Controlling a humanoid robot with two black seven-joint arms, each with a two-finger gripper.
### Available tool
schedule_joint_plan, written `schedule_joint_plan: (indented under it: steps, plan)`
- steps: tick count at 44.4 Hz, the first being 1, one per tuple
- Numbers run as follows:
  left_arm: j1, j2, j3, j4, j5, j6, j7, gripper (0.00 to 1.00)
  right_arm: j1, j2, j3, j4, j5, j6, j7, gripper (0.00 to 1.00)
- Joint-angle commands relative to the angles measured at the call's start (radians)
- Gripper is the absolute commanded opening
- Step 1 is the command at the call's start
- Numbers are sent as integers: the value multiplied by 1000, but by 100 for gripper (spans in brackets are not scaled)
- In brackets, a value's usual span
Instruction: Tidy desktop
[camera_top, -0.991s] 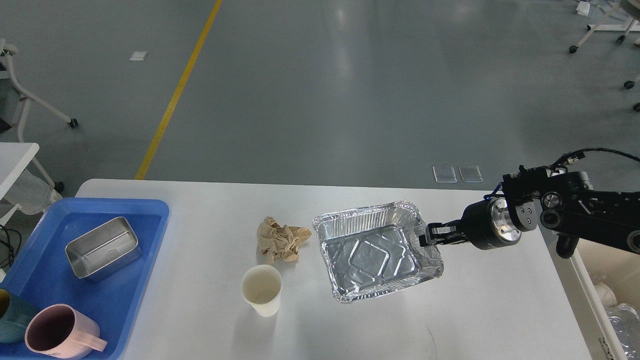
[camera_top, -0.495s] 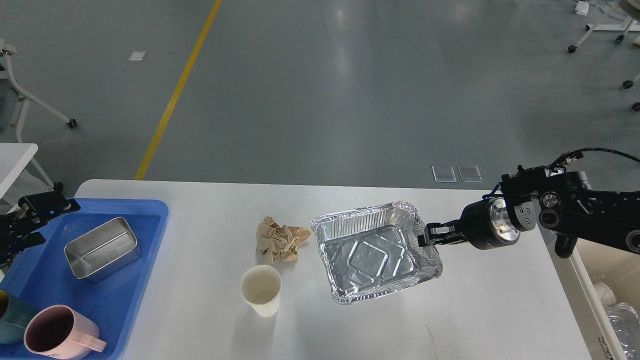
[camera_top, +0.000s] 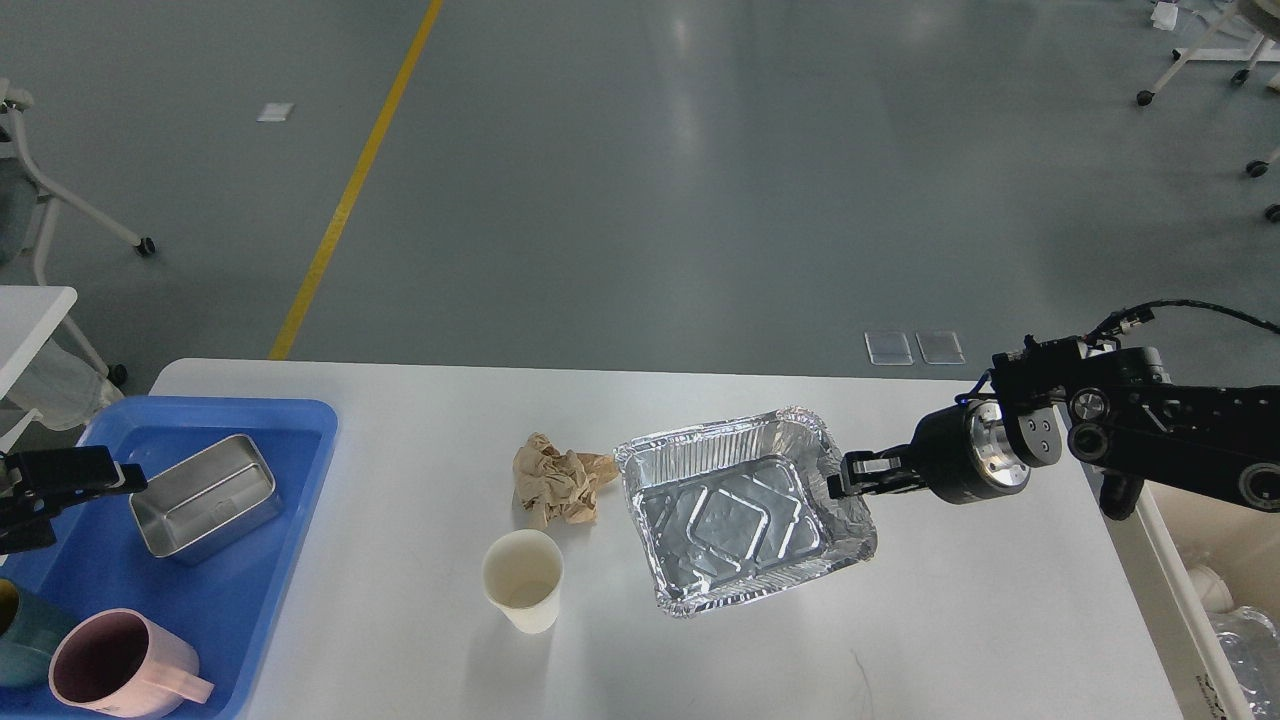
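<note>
Desktop (camera_top: 420, 640) under right gripper (camera_top: 840, 478), clamped on foil tray (camera_top: 742, 510) rim; left gripper (camera_top: 100, 470) state unclear.

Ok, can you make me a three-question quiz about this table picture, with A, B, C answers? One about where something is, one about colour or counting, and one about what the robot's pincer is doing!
1. Where is the paper cup?
A. In the blue tray
B. On the desktop, near the crumpled paper
C. Inside the foil pan

2. What colour is the mug with a handle in the tray?
A. Pink
B. Green
C. Yellow

3. What is the right pincer doing?
A. Hanging far above the floor
B. Holding the paper cup
C. Gripping the foil pan's right rim

Answers:
1 B: it stands on the desktop, just in front of the crumpled paper.
2 A: the pink mug lies in the blue tray.
3 C: the right pincer is closed on the foil pan rim.
</note>
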Motion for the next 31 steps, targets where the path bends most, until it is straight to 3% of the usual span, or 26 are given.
schedule_joint_plan:
  steps: [1, 9, 20, 26, 31]
  plan:
    - [-7, 24, -38, -3, 0, -35, -18, 98, 1, 0, -2, 0, 0, 0, 0, 0]
    - [-33, -1, -61, -1, -2, -35, -13, 98, 1, -1, -2, -2, 0, -2, 0, 0]
    - [-42, -132, -55, 48, 23, -15, -4, 98, 1, -4, -4, -2, -2, 0, -1, 0]
    - [-42, -303, -46, 111, 145, 16, -2, 97, 1, -6, -12, -3, -2, 0, -1, 0]
    - [-30, -461, -29, 201, 235, 57, 39, 98, -3, -3, -18, -8, -6, -2, -1, 0]
